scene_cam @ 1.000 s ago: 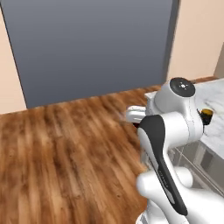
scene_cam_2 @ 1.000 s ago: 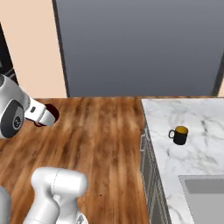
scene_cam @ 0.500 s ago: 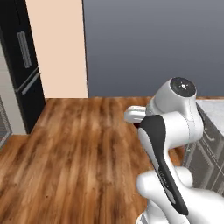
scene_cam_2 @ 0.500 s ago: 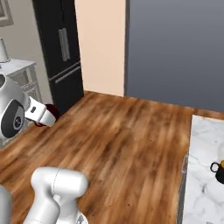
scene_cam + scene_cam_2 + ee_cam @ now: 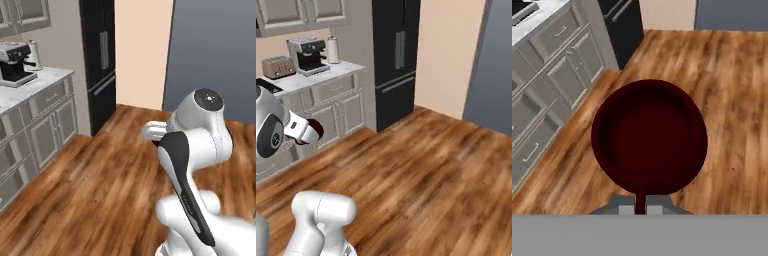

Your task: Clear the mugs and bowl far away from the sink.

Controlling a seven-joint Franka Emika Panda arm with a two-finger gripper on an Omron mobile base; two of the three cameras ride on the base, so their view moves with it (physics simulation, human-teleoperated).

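Dark red pan [image 5: 648, 137] is riding in the gripper [image 5: 641, 205], pinched by its handle, travelling above wooden floor [image 5: 421, 165] toward grey cabinets [image 5: 331, 107].

Rendered scene under even, diffuse light with no visible source — bright throughout, nowhere clipped. The wooden floor [image 5: 95, 190] carries soft pale sheen in streaks rather than hard glare; cast shadows are faint or indistinct. All three views are slightly soft, with low-resolution smearing along edges, most evident on the cabinet fronts [image 5: 336, 107] and the coffee machine [image 5: 307, 54]. In the hand view the dark red pan [image 5: 649, 136] reads nearly black inside — little interior detail resolves. No marked distortion at the picture edges.
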